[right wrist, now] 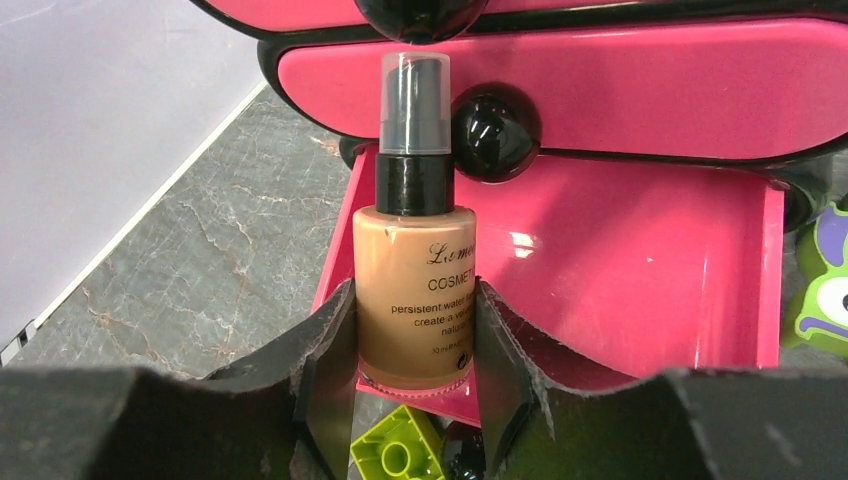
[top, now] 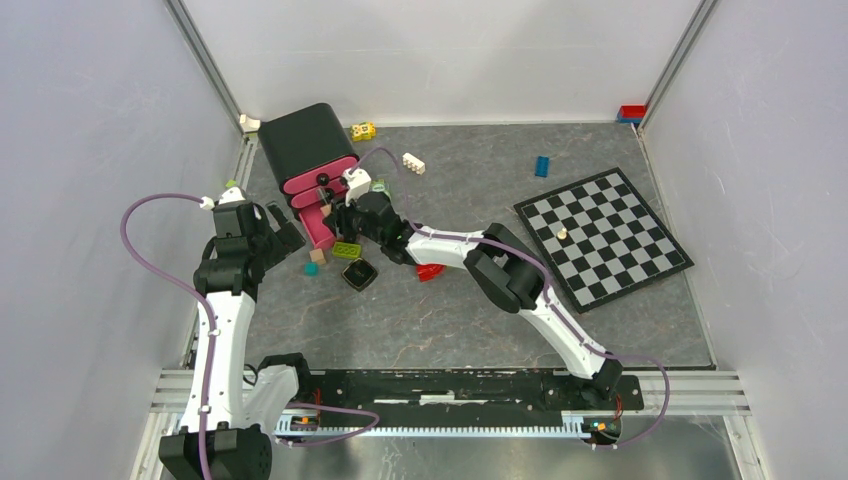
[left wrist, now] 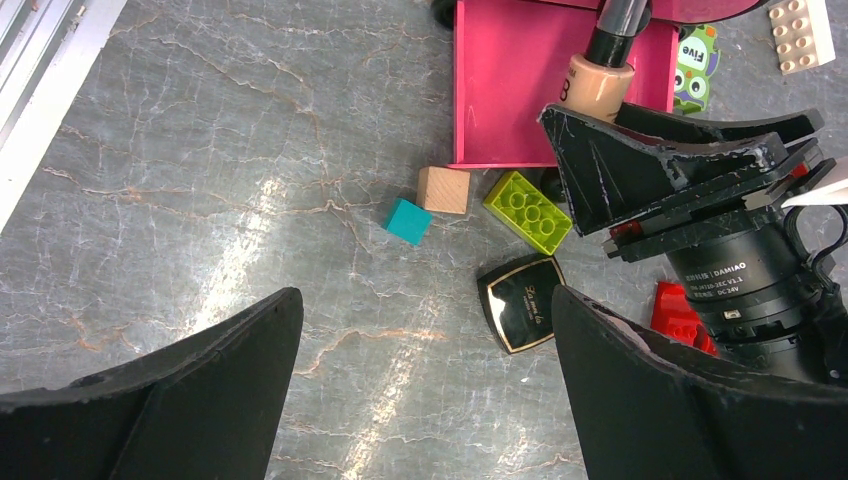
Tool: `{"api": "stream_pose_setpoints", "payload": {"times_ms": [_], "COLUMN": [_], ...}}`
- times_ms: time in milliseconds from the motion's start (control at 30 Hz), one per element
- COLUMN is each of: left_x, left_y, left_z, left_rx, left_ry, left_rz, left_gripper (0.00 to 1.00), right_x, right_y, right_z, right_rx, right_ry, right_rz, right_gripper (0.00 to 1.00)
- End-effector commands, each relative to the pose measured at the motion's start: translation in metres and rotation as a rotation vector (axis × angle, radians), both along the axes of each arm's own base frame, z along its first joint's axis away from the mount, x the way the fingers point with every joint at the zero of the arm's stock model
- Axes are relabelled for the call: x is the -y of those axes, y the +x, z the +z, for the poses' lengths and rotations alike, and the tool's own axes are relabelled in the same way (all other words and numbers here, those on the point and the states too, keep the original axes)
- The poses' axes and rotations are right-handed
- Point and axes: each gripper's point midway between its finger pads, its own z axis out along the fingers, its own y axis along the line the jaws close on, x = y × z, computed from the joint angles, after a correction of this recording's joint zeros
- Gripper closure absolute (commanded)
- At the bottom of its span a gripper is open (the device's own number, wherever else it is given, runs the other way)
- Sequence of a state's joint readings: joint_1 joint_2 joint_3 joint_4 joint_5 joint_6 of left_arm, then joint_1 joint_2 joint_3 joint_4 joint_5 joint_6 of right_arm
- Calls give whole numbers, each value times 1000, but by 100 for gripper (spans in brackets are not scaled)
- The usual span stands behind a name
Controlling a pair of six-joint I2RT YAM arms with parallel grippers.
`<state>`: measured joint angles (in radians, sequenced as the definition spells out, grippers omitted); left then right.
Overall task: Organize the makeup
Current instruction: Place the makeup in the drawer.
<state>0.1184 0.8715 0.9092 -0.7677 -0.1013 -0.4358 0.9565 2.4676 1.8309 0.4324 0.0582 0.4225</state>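
While the beige foundation bottle (right wrist: 415, 270) is pinched upright by the right gripper (right wrist: 412, 305) over the open pink drawer (right wrist: 640, 270), whose visible floor is bare, the square black compact (left wrist: 522, 302) is seen on the table (left wrist: 200, 150) beneath the left gripper (left wrist: 425, 300), its jaws spread; little appears sorted.

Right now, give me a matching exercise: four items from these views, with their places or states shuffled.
1 bottle
2 compact
3 teal cube
4 lime brick

A between drawer and compact
B beside the wooden cube
C held in the right gripper
D lying shut on the table

Pairs: 1-C, 2-D, 3-B, 4-A
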Motion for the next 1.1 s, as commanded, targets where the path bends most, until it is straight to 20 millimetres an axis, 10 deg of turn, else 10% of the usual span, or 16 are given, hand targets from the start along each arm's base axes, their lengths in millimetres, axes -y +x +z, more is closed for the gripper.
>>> {"api": "stream_pose_setpoints", "payload": {"times_ms": [0, 1067], "left_x": [-1, -1], "left_y": [7, 6], "left_z": [8, 9], "left_rx": [42, 49], "left_ry": [3, 5], "left_rz": [-7, -6], "left_gripper": [0, 0], "right_x": [-6, -14], "right_y": [-1, -11], "right_z": [27, 7], "right_rx": [56, -16], "right_ry": [46, -69], "right_rz": [-24, -50], "right_gripper": [77, 73]}}
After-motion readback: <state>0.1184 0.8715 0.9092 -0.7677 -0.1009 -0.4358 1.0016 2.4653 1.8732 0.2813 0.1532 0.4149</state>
